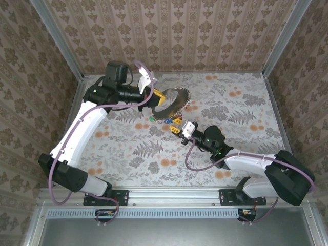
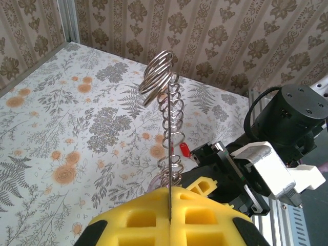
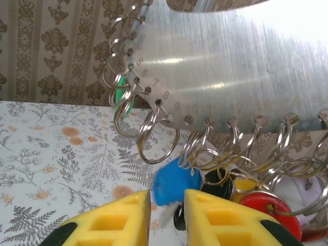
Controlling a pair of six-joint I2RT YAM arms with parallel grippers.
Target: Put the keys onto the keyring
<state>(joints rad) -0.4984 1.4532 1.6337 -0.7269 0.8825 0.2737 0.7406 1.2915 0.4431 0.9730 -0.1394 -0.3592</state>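
Dozens of split rings thread through holes along the rim of the keyring (image 3: pixel 220 66), a flat, brushed, silvery metal disc. Several keys (image 3: pixel 241 197) hang from its lower rings, with blue (image 3: pixel 174 184), red (image 3: pixel 269 212), yellow and black heads, and 1 green head sits higher up the rim. The left claw (image 2: pixel 169 197) is clamped on the disc's edge, holding it clear of the floral surface (image 2: pixel 61 128), near the middle. From the left wrist the disc shows edge-on and upright; from above, its long axis runs from lower left to upper right. The right claw (image 3: pixel 167 205) sits just under the keys, jaws slightly apart, with the blue head at their mouth; I cannot tell whether they pinch it.
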